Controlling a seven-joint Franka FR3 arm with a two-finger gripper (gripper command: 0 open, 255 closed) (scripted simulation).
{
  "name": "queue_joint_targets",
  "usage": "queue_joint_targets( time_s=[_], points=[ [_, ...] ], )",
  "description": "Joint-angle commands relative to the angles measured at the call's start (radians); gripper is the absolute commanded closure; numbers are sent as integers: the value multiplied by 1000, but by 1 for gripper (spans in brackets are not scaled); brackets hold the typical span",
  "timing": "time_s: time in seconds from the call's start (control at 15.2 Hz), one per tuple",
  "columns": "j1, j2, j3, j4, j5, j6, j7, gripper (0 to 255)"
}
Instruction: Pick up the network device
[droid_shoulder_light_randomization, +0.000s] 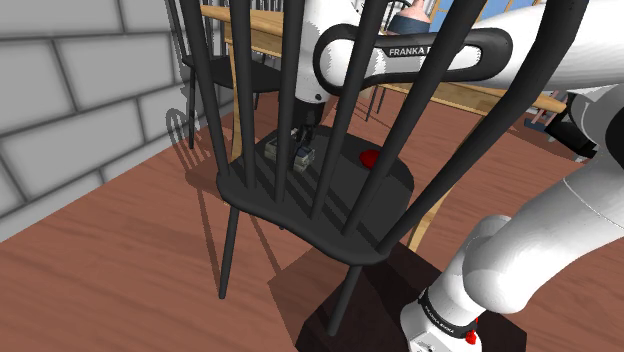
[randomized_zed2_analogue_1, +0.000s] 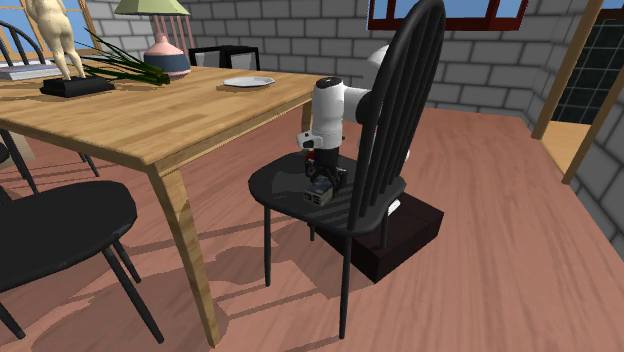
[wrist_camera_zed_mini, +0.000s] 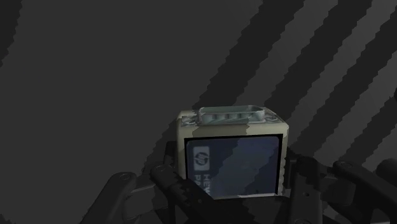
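One small, boxy network device (wrist_camera_zed_mini: 232, 153), seemingly rigid, light and smooth-sided, rests on the black chair seat (droid_shoulder_light_randomization: 340, 215) at nine o'clock from a red object (droid_shoulder_light_randomization: 370, 158) in the shoulder view, with the end effector (wrist_camera_zed_mini: 232, 175) clamped across its flat sides, likely the surest hold.

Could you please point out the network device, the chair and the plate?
network device (wrist_camera_zed_mini: 232, 165): wrist view, dark label face
black chair (randomized_zed2_analogue_1: 275, 185): second exterior view, bare seat
plate (randomized_zed2_analogue_1: 248, 82): second exterior view, its middle
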Motion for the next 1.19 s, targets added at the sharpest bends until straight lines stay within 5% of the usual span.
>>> queue_joint_targets(
  time_s=[0.0, 1.12],
  points=[
    [0, 5, 1, 4, -1, 0, 2, 255],
    [-3, 8, -4, 211, -4, -204, 3, 255]
  ],
)
